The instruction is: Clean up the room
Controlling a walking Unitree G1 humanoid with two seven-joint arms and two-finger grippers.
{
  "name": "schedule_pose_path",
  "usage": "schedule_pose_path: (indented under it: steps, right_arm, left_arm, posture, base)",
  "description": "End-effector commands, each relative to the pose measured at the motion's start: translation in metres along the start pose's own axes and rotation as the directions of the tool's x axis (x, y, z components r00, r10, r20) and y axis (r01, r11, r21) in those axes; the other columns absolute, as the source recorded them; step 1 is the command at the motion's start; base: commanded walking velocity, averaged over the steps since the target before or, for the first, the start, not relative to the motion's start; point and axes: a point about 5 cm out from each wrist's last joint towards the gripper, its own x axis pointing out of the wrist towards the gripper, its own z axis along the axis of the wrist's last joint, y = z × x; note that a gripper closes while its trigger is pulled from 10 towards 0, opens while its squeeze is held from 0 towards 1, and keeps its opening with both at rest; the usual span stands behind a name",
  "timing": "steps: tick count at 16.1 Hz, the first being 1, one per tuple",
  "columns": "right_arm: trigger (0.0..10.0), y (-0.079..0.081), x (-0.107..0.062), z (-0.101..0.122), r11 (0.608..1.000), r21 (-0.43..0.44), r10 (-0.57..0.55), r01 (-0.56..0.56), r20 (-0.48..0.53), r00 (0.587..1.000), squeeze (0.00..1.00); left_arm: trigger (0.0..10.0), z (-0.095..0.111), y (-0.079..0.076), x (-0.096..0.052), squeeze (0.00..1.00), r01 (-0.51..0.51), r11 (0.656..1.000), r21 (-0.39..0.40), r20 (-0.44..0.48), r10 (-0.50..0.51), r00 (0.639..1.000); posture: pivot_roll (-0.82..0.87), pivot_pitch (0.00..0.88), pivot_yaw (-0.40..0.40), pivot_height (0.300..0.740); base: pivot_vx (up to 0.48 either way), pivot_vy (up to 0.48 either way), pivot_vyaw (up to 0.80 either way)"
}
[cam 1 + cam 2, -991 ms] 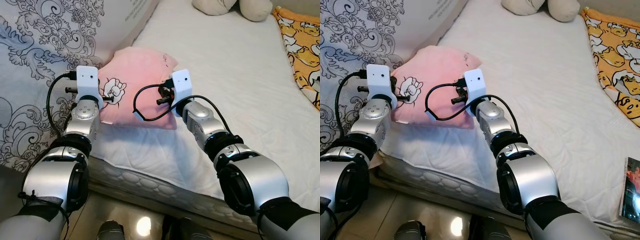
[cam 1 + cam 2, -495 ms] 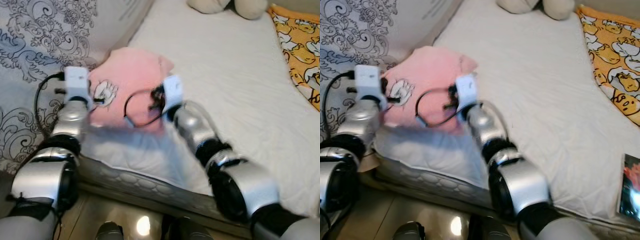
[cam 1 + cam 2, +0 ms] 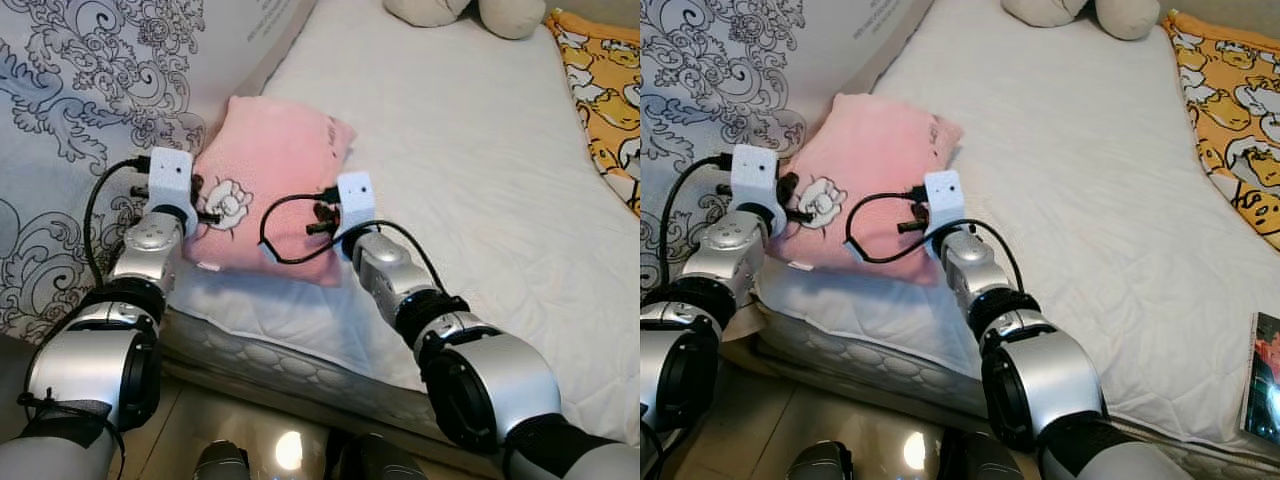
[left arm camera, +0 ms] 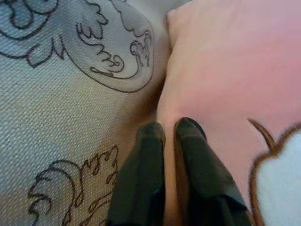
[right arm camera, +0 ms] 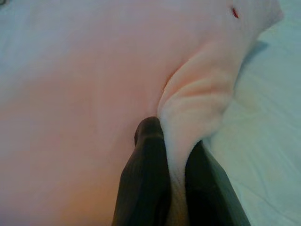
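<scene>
Left eye view: a pink pillow [image 3: 270, 170] lies at the bed [image 3: 470, 180] edge beside a patterned quilt [image 3: 70, 130]. Left claw [image 4: 169, 134] pinches its left edge, right claw [image 5: 174, 141] its right edge, so the pillow spans between both arms, equally near.

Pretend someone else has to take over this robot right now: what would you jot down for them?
Left gripper: shut on the pink pillow, pinching its edge beside the patterned grey cover.
Right gripper: shut on a fold at the pillow's other edge.
The pillow lies at the near corner of the white mattress. A plush toy and a yellow blanket sit farther up the bed.
Done: both grips taken. Left: letting go of the pillow.
</scene>
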Motion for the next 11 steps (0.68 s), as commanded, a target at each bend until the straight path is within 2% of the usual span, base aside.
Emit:
schedule_pose_path:
  steps: [1,2,3,6,11]
  right_arm:
    - [10.0,-0.005,-0.001,-0.002,0.999,0.029,-0.04,0.04,-0.005,0.999,0.0]
    - [10.0,-0.005,-0.001,-0.001,0.998,0.04,-0.044,0.044,-0.001,0.999,0.0]
    - [10.0,0.0,0.0,0.0,0.996,0.074,-0.04,0.039,0.011,0.999,1.0]
    - [10.0,0.005,0.001,0.001,0.994,0.099,-0.037,0.034,0.023,0.999,1.0]
    - [10.0,0.014,0.003,0.01,0.977,0.21,-0.065,0.049,0.073,0.995,1.0]
  left_arm:
    - [10.0,-0.007,0.006,-0.002,1.0,0.0,1.0,0.013,-0.024,0.001,1.0]
    - [10.0,-0.007,0.005,-0.002,1.0,0.006,1.0,0.009,-0.024,-0.006,1.0]
    - [10.0,-0.003,0.004,-0.001,1.0,0.029,1.0,-0.001,-0.015,-0.029,0.999]
    - [10.0,0.003,0.0,0.0,1.0,0.064,0.998,-0.009,0.005,-0.063,0.998]
    - [10.0,0.024,-0.014,0.005,1.0,0.155,0.987,0.035,0.081,-0.158,0.984]
  posture:
    - [0.02,0.164,-0.063,0.74]
    - [0.02,0.163,-0.063,0.74]
    - [0.02,0.157,-0.059,0.74]
    - [0.01,0.154,-0.055,0.74]
    - [0.0,0.145,-0.046,0.74]
  base:
    - [0.0,0.0,0.0]
    - [0.0,0.0,0.0]
    - [0.0,0.0,0.0]
    - [0.0,0.0,0.0]
    - [0.0,0.0,0.0]
